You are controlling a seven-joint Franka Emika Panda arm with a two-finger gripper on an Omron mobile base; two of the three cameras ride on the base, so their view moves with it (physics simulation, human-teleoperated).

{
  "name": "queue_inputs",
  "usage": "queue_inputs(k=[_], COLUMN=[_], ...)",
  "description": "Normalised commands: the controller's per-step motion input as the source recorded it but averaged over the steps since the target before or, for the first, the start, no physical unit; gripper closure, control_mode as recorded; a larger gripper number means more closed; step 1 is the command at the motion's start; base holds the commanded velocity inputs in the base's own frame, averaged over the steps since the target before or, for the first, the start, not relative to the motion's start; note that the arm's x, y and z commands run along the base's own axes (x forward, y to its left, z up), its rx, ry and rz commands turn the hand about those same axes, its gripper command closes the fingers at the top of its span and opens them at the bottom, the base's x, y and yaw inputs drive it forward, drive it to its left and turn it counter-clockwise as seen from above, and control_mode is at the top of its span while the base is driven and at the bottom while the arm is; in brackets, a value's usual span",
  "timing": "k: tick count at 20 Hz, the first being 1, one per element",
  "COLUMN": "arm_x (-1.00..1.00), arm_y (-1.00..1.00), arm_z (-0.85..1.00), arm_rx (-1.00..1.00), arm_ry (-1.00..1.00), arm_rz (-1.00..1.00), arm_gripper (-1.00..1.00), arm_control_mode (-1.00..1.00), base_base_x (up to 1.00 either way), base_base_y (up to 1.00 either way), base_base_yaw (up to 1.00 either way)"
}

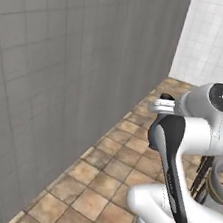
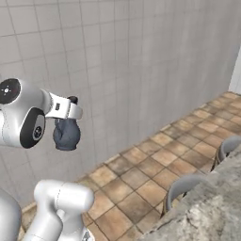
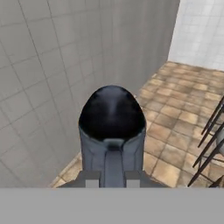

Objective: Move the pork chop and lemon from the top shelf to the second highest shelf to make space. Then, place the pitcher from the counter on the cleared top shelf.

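We've got a grey tiled wall (image 1: 63, 76) taking up the left and centre of the left base view, and the upper part of the right base view too. Below it runs the brown tiled floor (image 2: 155, 174), sweeping from lower centre to the right edge there. At the lower right of that view sits a speckled stone counter (image 2: 207, 212), with two grey stools (image 2: 186, 186) tucked just beside its edge. Now the arm (image 1: 179, 144), rising at the lower right of the left base view. And there's the pitcher (image 2: 66, 134), left of centre in the right base view, hanging in the air under the gripper (image 2: 70, 113), well clear of the floor. In the hand view its dark mouth sits dead centre, the fingers (image 3: 92, 179) at the bottom edge clenched on its handle.
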Motion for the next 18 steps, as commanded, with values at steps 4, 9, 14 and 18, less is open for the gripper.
queue_inputs(k=[4,9,14,18], arm_x=[0.00,0.00,0.00,0.00], arm_y=[0.00,0.00,0.00,0.00], arm_z=[0.00,0.00,0.00,0.00], arm_rx=[0.00,0.00,0.00,0.00], arm_ry=[0.00,0.00,0.00,0.00], arm_rz=[0.00,0.00,0.00,0.00], arm_gripper=[1.00,1.00,1.00,1.00], arm_control_mode=[1.00,1.00,1.00,1.00], base_base_x=[0.73,0.81,0.81,0.75], base_base_y=[0.00,0.01,0.05,0.21], base_base_yaw=[-0.42,-0.42,-0.42,-0.37])
